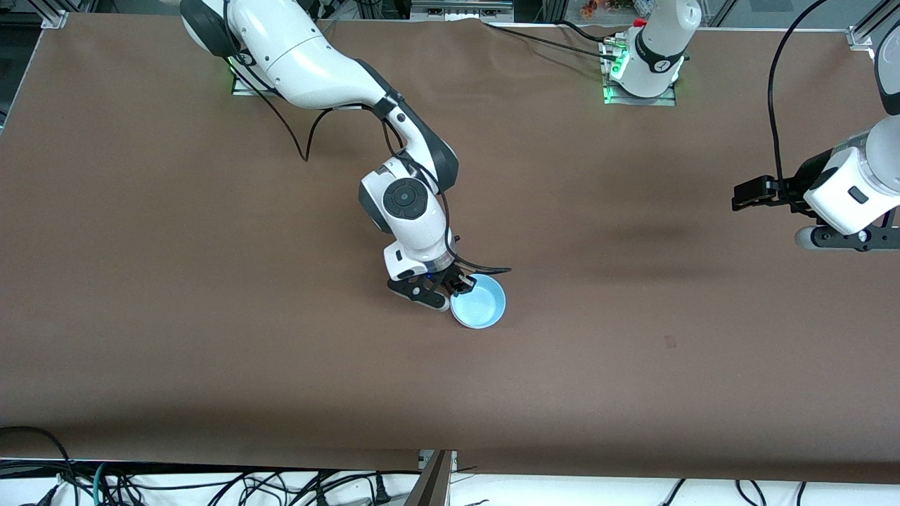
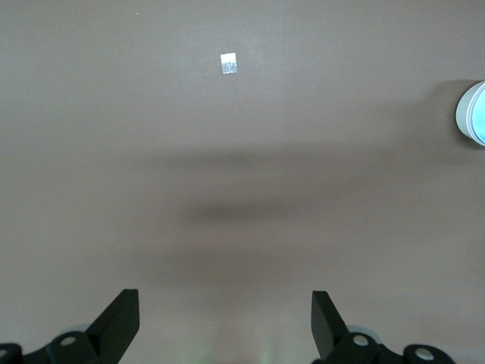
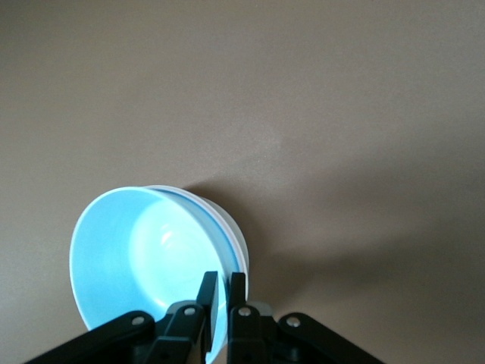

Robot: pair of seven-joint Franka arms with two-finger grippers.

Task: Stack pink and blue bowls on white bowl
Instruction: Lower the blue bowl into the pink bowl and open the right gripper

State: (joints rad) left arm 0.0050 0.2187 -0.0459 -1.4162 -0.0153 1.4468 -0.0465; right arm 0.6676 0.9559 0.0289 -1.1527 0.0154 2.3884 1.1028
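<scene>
While left gripper (image 2: pixel 225 322) waits open, right gripper (image 3: pixel 225 297) pinches blue bowl's (image 1: pixel 479 303) rim.

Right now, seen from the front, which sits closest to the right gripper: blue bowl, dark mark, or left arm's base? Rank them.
1. blue bowl, its rim pinched in the right gripper.
2. dark mark, toward the left arm's end.
3. left arm's base, at the robots' table edge.
</scene>
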